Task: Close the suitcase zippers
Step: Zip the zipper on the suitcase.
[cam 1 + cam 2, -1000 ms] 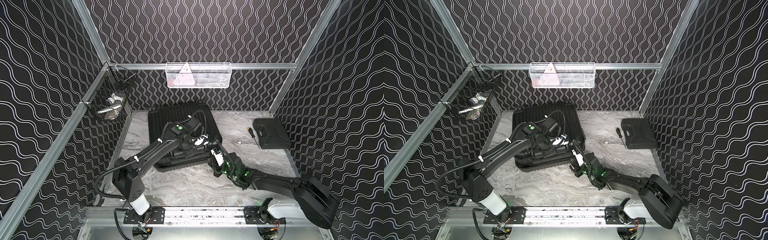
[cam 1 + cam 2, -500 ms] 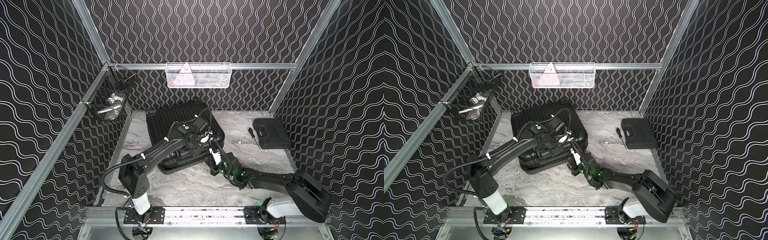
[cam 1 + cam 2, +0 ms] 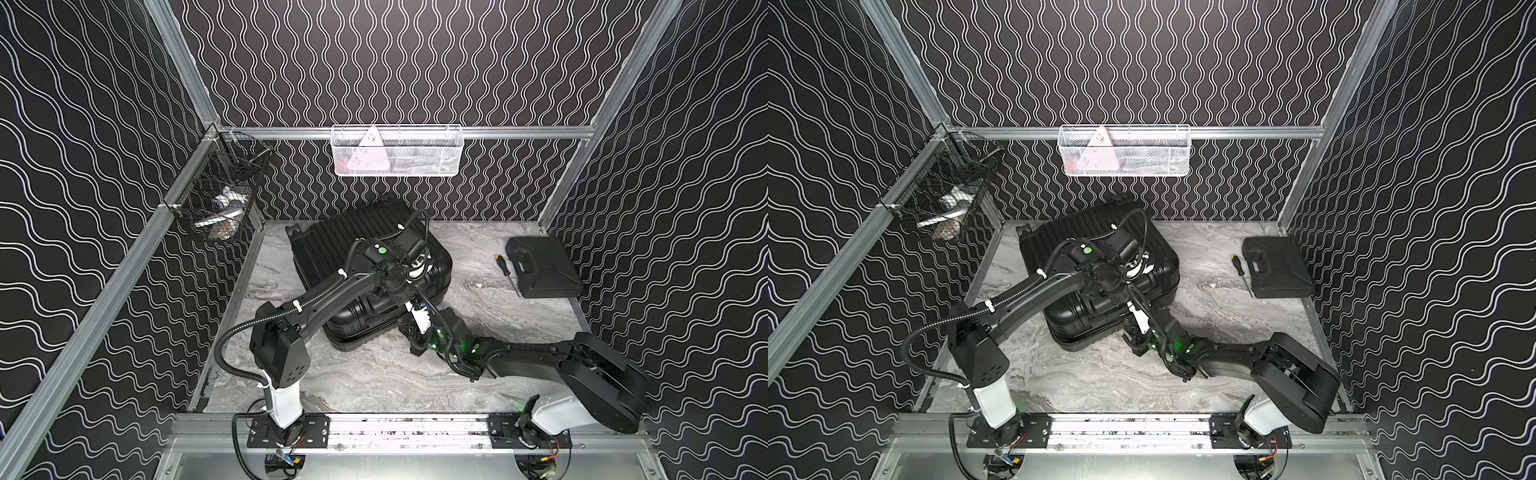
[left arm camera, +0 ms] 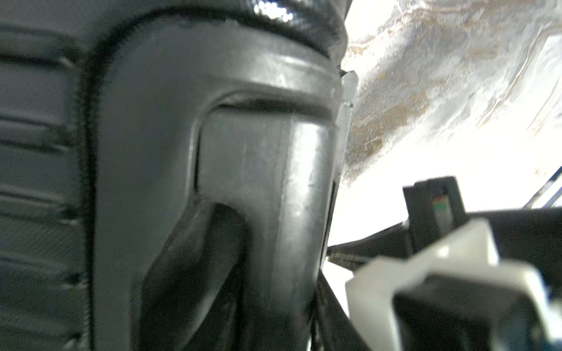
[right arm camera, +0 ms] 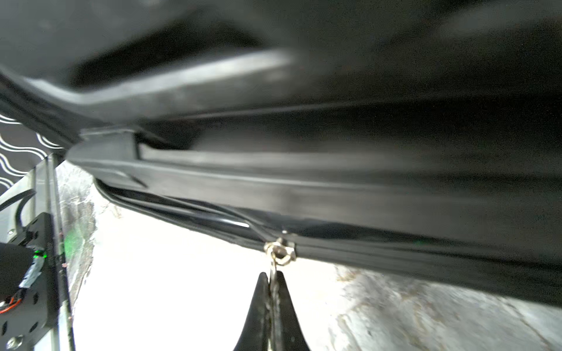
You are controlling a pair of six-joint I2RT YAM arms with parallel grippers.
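The black ribbed suitcase (image 3: 332,245) (image 3: 1059,232) lies flat and skewed at the back of the marble table in both top views. My left gripper (image 3: 419,276) (image 3: 1134,270) reaches over the shell to its right side. In the left wrist view it sits (image 4: 273,319) astride the grey side handle (image 4: 267,182), shut on it. My right gripper (image 3: 409,307) (image 3: 1129,305) is low at the case's near right edge. In the right wrist view its tips (image 5: 272,275) are shut on the metal zipper pull (image 5: 278,252). The zippers' track (image 5: 395,252) runs along the rim.
A flat black tool case (image 3: 542,268) and a screwdriver (image 3: 508,276) lie at the right back of the table. On the back wall hangs a white mesh basket (image 3: 397,151), and a black wire basket (image 3: 216,203) hangs on the left wall. The metal rail (image 3: 395,424) borders the front.
The suitcase has turned with my left arm: its near end swung to the right. The right gripper kept its hold on the pull and moved left along the rim.
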